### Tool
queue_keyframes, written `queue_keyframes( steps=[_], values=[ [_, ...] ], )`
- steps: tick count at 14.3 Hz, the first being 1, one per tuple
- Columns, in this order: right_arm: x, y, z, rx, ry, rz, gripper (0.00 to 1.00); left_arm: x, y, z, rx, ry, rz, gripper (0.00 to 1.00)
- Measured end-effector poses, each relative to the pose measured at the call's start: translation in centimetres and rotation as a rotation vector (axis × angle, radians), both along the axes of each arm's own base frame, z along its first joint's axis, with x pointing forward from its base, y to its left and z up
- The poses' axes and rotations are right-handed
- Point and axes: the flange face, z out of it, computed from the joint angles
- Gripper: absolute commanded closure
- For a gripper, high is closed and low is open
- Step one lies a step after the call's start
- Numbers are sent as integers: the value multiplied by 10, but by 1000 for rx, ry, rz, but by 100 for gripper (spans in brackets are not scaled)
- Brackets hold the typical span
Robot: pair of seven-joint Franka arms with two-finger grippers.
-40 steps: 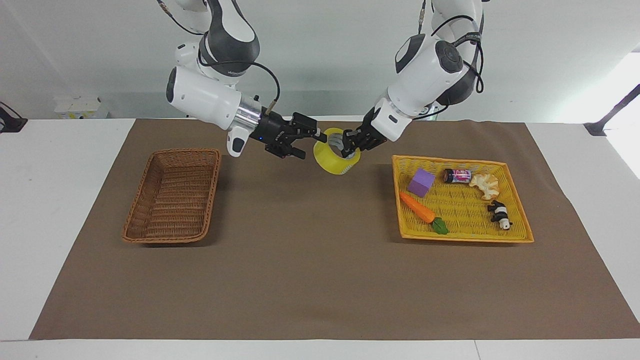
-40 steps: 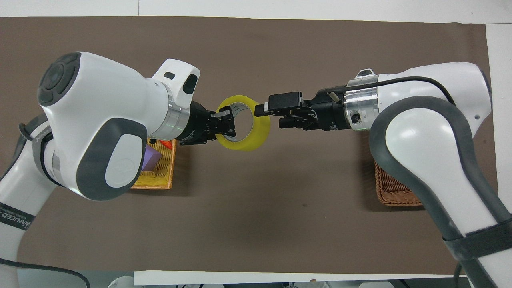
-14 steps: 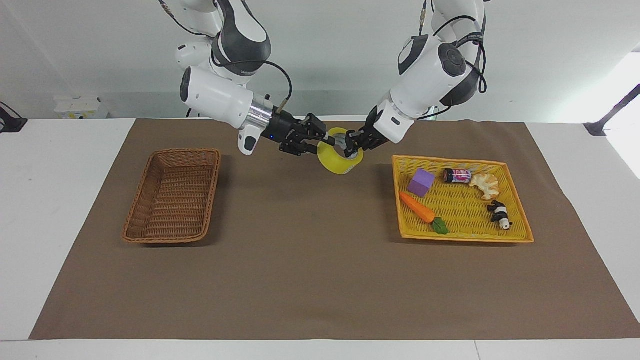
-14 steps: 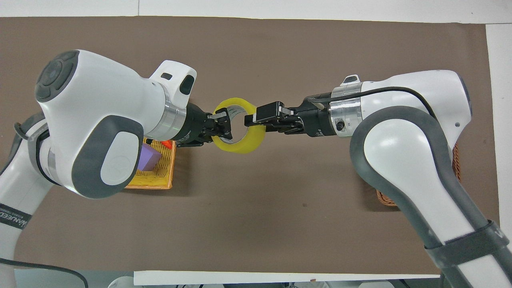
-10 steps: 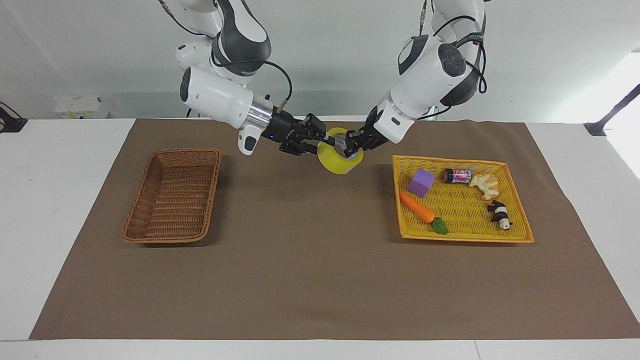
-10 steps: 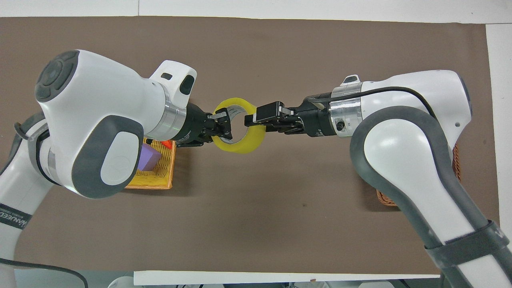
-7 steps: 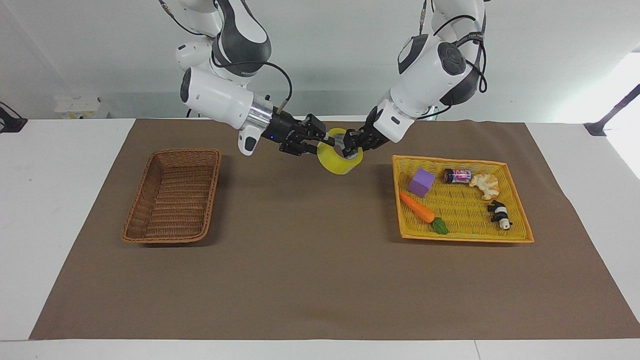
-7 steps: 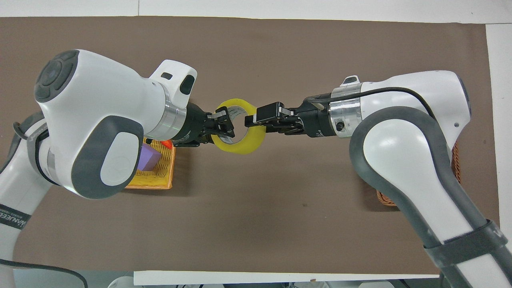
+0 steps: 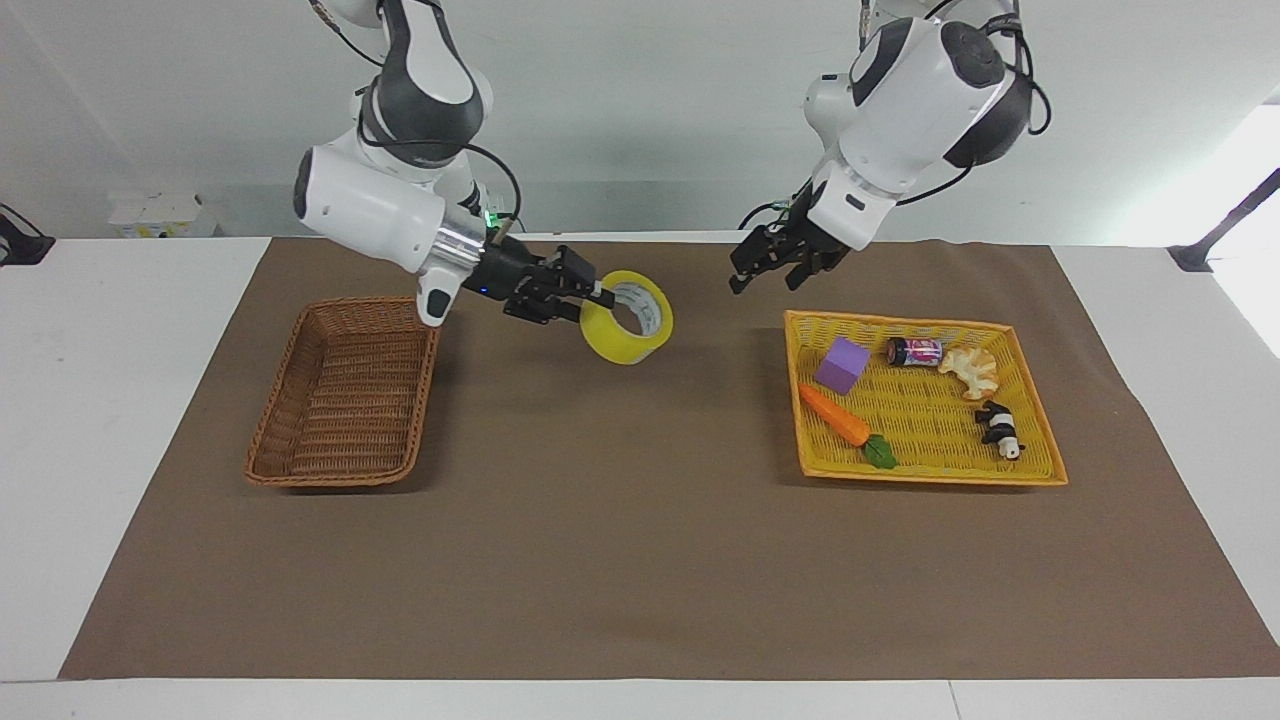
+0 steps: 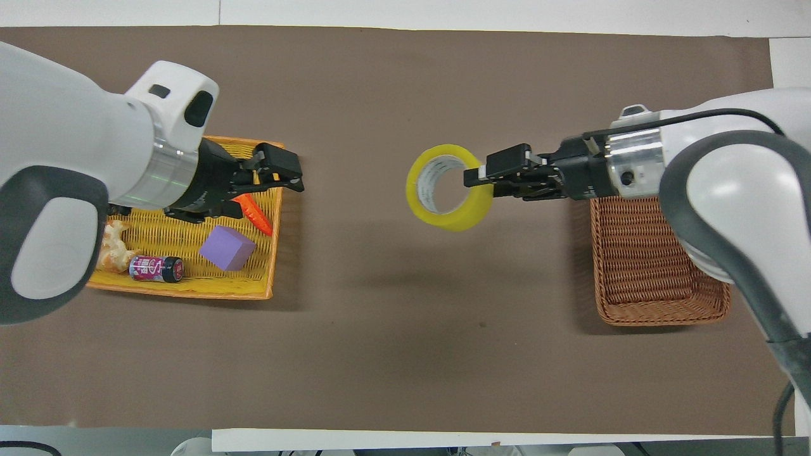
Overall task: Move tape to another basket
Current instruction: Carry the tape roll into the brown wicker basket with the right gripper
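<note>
The tape (image 9: 627, 332) (image 10: 448, 215), a thick yellow roll with a white core, hangs in the air over the brown mat between the two baskets. My right gripper (image 9: 601, 297) (image 10: 475, 176) is shut on its rim, one finger inside the core. The dark-brown wicker basket (image 9: 331, 478) (image 10: 659, 319) lies at the right arm's end and holds nothing. My left gripper (image 9: 766, 276) (image 10: 286, 171) is open and holds nothing; it hovers over the corner of the yellow basket, well apart from the tape.
A yellow-orange woven basket (image 9: 930, 478) (image 10: 184, 292) at the left arm's end holds a purple cube (image 9: 842, 365), an orange carrot (image 9: 836, 415), a small can (image 9: 915, 351), a beige toy (image 9: 968, 370) and a panda figure (image 9: 999, 429).
My left gripper opened, let go of the tape and drew back up toward the yellow basket. My right gripper carried the tape toward the brown basket.
</note>
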Motion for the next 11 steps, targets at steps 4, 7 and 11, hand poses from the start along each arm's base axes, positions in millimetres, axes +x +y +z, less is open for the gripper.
queue_keyframes(
  steps=[4, 7, 11],
  values=[
    [-5, -124, -10, -85, 6, -8, 100, 39, 116, -4, 45, -31, 10, 0],
    [-26, -213, -26, -132, 17, -29, 100, 52, 205, -9, 97, -73, -126, 0],
    [-58, -291, -76, -130, -7, -24, 100, 53, 247, -9, 112, -96, -194, 0]
  ],
)
